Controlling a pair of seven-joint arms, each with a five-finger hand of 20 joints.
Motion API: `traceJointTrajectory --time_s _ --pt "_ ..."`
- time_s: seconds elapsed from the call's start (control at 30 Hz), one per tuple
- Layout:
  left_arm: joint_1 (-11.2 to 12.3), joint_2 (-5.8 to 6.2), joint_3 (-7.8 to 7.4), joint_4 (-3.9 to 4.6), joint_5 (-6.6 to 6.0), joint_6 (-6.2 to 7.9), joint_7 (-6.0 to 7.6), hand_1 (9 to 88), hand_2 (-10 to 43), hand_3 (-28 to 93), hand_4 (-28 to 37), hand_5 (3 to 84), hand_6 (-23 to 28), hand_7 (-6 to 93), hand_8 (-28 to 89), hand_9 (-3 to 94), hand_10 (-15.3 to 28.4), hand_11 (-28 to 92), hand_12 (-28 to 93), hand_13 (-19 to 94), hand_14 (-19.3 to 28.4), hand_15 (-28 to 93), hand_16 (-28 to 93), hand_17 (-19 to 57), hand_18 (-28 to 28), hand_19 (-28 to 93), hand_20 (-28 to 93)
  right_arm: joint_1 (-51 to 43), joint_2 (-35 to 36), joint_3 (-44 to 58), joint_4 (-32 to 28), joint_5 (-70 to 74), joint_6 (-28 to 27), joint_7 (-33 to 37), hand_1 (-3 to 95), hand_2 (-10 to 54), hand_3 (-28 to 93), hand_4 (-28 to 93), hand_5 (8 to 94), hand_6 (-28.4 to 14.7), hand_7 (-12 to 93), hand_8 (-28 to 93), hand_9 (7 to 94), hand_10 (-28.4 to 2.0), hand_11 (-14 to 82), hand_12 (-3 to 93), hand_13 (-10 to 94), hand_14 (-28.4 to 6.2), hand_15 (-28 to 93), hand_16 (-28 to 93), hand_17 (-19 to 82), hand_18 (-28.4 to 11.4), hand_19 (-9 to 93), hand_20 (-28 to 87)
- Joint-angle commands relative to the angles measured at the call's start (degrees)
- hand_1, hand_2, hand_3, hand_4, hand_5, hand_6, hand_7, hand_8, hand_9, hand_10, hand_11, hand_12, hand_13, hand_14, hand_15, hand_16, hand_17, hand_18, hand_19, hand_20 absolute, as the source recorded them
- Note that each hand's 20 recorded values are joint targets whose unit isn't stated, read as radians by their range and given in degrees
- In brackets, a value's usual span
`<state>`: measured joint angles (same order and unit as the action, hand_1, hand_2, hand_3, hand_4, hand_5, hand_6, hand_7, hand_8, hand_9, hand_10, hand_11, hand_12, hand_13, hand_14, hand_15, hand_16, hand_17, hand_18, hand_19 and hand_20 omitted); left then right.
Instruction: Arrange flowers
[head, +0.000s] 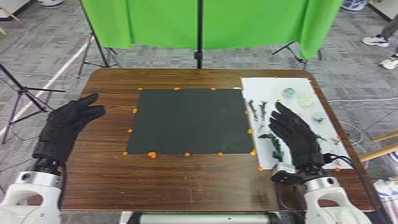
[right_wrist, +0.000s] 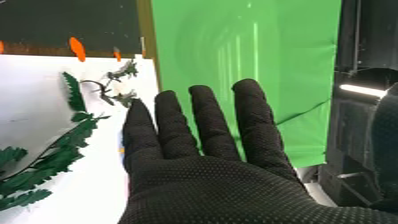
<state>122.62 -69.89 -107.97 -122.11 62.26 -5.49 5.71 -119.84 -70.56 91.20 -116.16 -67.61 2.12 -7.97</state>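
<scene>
Right robot hand (head: 300, 142), fingers straight, above white sheet (head: 265, 87), left robot hand (head: 62, 127), fingers extended

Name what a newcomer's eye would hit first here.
Probably the bright green cloth hanging beyond the far edge of the table. Next, the dark square mat mid-table, and the black-gloved right hand over the white sheet with green sprigs on the table's right side.
</scene>
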Motion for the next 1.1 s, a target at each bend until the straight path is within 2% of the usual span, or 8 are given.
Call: traceJointTrajectory --time_s 0.03,0.27,0.63,0.7,0.77,0.83,0.97,1.1 --pt "-1.2 0.08 1.94 0.97 0.29 0.42 0.87 23.1 9.8 62 -28.3 47.7 7.6 6.7 -5 47.9 16.7 18 10 36 21.0 18 -1 4.8 15.5 18 15 -0.2 0.0 0.0 -0.1 -0.1 0.3 -0.8 9.1 -3.7 73 -18 32.6 -2.8 9 -7 31.3 -15.2 1.7 14.6 22 -16.7 2 21 9 -14.6 9 22" --pt "-0.5 0.02 1.52 0.68 -0.33 0.18 0.32 23.1 9.7 62 -28.3 47.9 7.7 6.7 -5 47.9 16.7 18 10 36 20.9 18 -1 4.8 15.5 18 14 -0.3 -0.1 -0.2 -0.2 -0.1 0.5 -1.1 9.1 -3.8 73 -18 32.7 -2.7 9 -7 31.3 -15.2 1.7 14.6 22 -16.6 2 21 9 -14.6 9 22" --pt "-0.4 -0.13 1.61 0.71 0.5 0.1 0.43 23.0 9.6 62 -28.3 47.8 7.7 6.6 -5 47.8 16.7 17 10 36 20.8 18 -1 5.1 15.1 18 14 0.2 0.8 -0.9 -0.4 -0.3 2.0 -1.6 9.4 -4.9 73 -18 33.1 -2.8 10 -8 31.6 -15.2 1.9 15.0 22 -16.6 2 22 9 -14.5 9 22" --pt "-0.1 0.17 1.34 0.47 2.31 0.45 0.6 22.9 9.6 62 -28.3 47.8 7.7 6.6 -5 47.9 16.8 17 10 36 20.9 18 -1 5.2 15.1 18 14 0.6 1.6 -1.1 -1.0 -1.0 3.3 -2.0 10.1 -6.8 74 -18 33.4 -2.9 10 -8 32.2 -15.2 2.1 15.3 23 -16.7 3 22 10 -14.6 11 23" --pt "0.0 0.66 0.74 0.33 6.79 0.65 0.31 24.9 7.4 62 -27.0 47.8 7.6 6.7 -5 47.8 16.7 17 10 36 20.9 18 -1 5.2 15.1 18 14 0.5 3.1 -1.6 -2.5 -4.0 7.7 -1.8 11.0 -8.2 74 -19 34.3 -3.2 10 -8 33.5 -15.2 2.6 15.7 25 -17.2 4 23 12 -14.8 15 26" --pt "0.8 1.18 -0.07 -0.06 9.54 0.92 0.32 28.2 4.4 61 -23.9 47.9 7.6 6.9 -5 47.8 16.5 18 10 36 20.7 18 -1 5.1 15.1 18 14 0.2 4.9 -1.8 -4.6 -11.5 12.8 1.3 12.4 -9.4 73 -19 36.8 -4.1 10 -8 37.9 -15.4 4.0 16.9 32 -17.4 8 26 13 -16.1 23 31" --pt "2.8 1.5 -2.16 -0.74 10.94 0.24 0.34 34.1 0.8 58 -19.4 48.1 7.4 7.7 -5 48.0 15.8 18 10 37 20.0 18 -1 5.5 14.8 17 15 -0.3 9.8 -2.1 -8.5 -29.4 22.0 11.0 13.8 -9.5 70 -23 44.7 -6.5 12 -8 50.4 -16.1 13.9 20.9 48 -17.2 29 28 17 -20.8 50 45" --pt "4.0 2.08 -3.91 -1.42 17.92 -0.28 -0.51 41.5 -3.6 56 -15.7 48.3 6.7 9.6 -6 48.3 14.6 20 10 38 19.0 19 -2 6.1 14.1 17 15 -1.3 13.7 -1.9 -11.3 -46.1 25.1 22.2 18.0 -9.5 67 -28 52.5 -7.3 13 -7 59.4 -17.3 25.1 24.9 57 -17.6 55 28 25 -23.0 70 57"
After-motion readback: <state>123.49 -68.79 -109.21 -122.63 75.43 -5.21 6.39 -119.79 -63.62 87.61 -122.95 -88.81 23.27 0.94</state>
